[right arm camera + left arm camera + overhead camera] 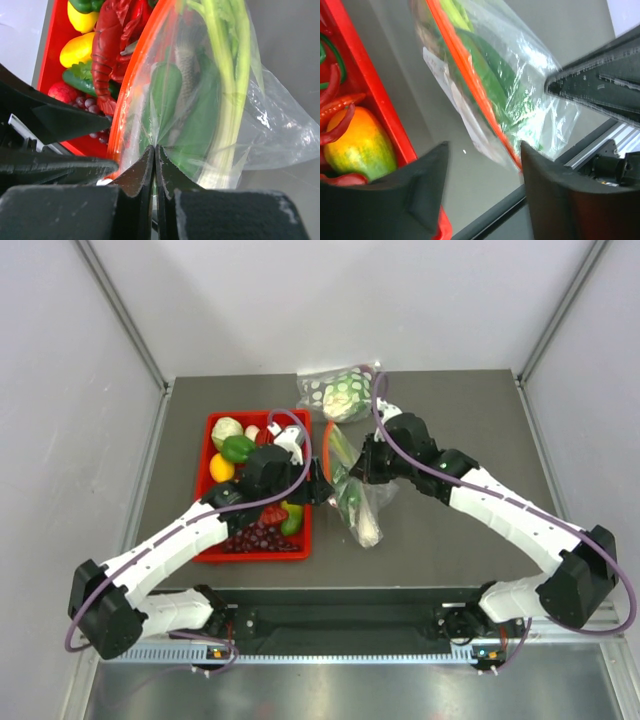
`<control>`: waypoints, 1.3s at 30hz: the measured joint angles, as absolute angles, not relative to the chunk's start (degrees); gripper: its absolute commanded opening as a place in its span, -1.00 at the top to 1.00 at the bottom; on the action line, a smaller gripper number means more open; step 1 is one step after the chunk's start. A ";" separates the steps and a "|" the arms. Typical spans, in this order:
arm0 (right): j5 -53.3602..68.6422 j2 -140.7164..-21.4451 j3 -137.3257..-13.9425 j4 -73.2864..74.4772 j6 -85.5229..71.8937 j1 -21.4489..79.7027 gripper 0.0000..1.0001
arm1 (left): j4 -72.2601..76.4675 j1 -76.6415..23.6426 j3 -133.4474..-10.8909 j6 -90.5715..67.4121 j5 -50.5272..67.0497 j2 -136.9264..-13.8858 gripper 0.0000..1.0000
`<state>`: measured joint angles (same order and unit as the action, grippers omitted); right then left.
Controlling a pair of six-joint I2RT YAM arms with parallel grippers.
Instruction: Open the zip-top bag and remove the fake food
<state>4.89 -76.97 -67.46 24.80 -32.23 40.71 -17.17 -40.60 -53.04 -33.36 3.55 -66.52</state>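
The zip-top bag [358,498] hangs just right of the red tray, its orange-red zip strip [328,443] facing the tray. Inside it I see the pale green celery stalk [227,75], the grey fish [187,65] and a green vegetable piece [165,90]. My right gripper [155,148] is shut, pinching the bag's clear wall near the zip strip [134,75]; in the top view it [362,472] is over the bag's middle. My left gripper [482,167] is open and empty, with the corner of the strip [470,85] and the white label [447,75] just ahead of its jaws; in the top view it [322,488] is at the bag's left edge.
The red tray [210,425] holds several fake foods, among them purple grapes [262,537], a red lobster [112,45] and a yellow-green mango [357,140]. A dotted clear bag with a pale round head [342,392] lies at the table's back edge. The table's front edge is some way from the left gripper.
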 measured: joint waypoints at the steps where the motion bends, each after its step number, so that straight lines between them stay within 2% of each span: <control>1: 5.08 -76.77 -67.13 24.82 -32.25 40.71 1.00 | -16.69 -40.53 -52.97 -33.50 3.66 -66.85 -0.10; 12: 6.09 -76.09 -65.98 24.80 -32.47 40.71 1.00 | -11.44 -40.14 -51.42 -34.63 9.28 -69.14 0.10; 16: 6.15 -76.09 -65.95 24.80 -32.62 40.71 1.00 | -9.26 -40.07 -50.78 -35.83 12.60 -70.41 0.56; 17: 6.13 -76.09 -65.87 24.75 -32.62 40.71 1.00 | -8.97 -40.03 -50.70 -36.01 13.10 -70.65 0.79; 19: 6.11 -75.90 -65.36 24.75 -32.62 40.71 0.95 | -8.60 -39.79 -50.61 -36.25 14.11 -71.00 0.96; 21: 5.76 -75.75 -65.17 25.08 -32.60 40.71 0.92 | -8.58 -39.40 -50.61 -36.05 14.83 -71.00 1.00; 24: 4.47 -75.09 -65.17 25.80 -32.34 40.71 0.49 | -8.82 -38.20 -50.65 -35.90 15.68 -70.96 1.00; 25: 3.81 -74.61 -65.17 26.28 -32.16 40.66 0.11 | -9.30 -37.47 -50.78 -35.92 16.08 -70.91 1.00; 26: 3.16 -74.08 -65.21 26.70 -32.03 40.62 -0.05 | -9.87 -36.75 -51.00 -36.07 16.49 -70.87 1.00; 28: 1.32 -72.90 -65.69 28.18 -30.72 40.62 -0.24 | -10.98 -35.24 -51.86 -36.77 17.58 -70.65 1.00; 35: -6.04 -68.62 -70.00 32.16 -25.12 42.33 -0.28 | -11.90 -32.82 -59.61 -47.07 21.06 -71.55 1.00; 39: -9.47 -65.87 -71.07 31.48 -22.04 47.35 -0.28 | -12.03 -32.71 -64.51 -53.36 21.69 -74.46 1.00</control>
<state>-9.47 -65.87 -71.07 31.48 -22.04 47.35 -12.03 -32.71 -64.51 -53.36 21.69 -74.46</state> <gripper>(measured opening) 0.639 0.018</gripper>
